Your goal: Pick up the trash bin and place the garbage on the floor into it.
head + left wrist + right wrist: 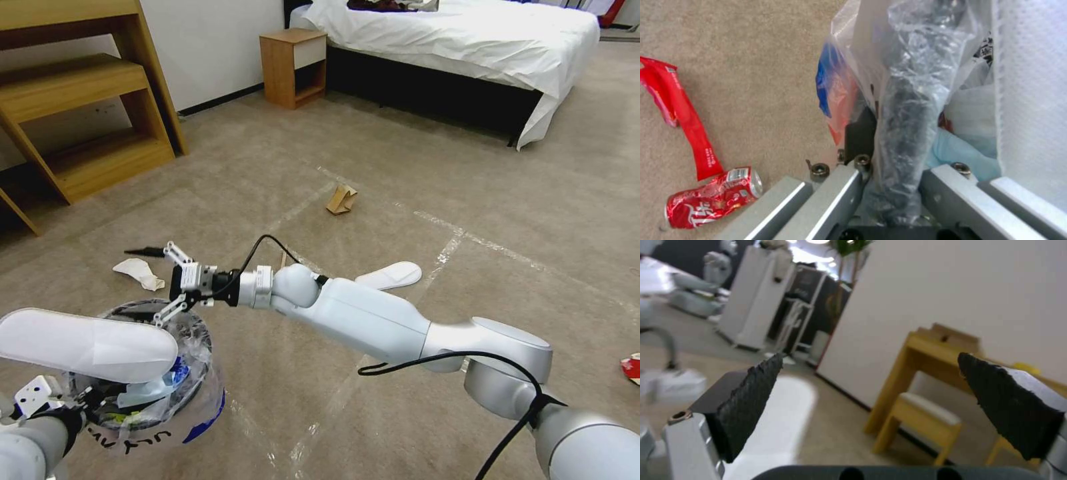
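From the head view, the trash bin (160, 373) sits at the lower left, carried low in front of the robot, its far rim half hidden by a white slipper (87, 343) lying flat across the mouth, and its near side cut off by the left gripper (57, 400), whose grasp is hard to read here. The right arm reaches across from the lower right, stretched nearly level, and the right gripper (172, 280) hovers just past the bin's far rim with its fingers splayed wide and nothing between them. On the floor (373, 160) lie a crumpled white paper (139, 273) beside that gripper, a second slipper (390, 275) partly behind the arm, folded brown cardboard (341, 200) farther off, and a red scrap (631, 369) cut by the right edge. The left wrist view settles what the head view could not: the left gripper (900, 186) is clamped on the bin's plastic-wrapped rim (911, 110), one finger either side, with the slipper's white edge (1031, 100) close alongside; it also shows a crushed red can (713, 198) and a red wrapper (682, 113) on the carpet. The right wrist view looks level along the room: two dark ridged pads (751, 400) stand far apart, gripping nothing, with a blurred white shape, probably the slipper, below them.
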